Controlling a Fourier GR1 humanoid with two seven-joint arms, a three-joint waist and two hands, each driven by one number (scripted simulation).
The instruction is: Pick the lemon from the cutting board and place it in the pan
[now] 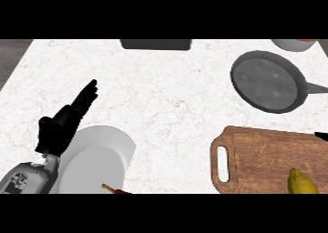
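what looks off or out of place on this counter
The yellow fruit on the cutting board looks long and pointed, like a banana rather than a lemon. Nothing is spilled or damaged; the pan sits flat and holds nothing.

Bright, even light — no glare, soft faint shadows, edges slightly coarse, nothing blurred

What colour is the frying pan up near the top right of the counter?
Dark grey with a lighter grey handle; the pan shows in the head view, the only one given.
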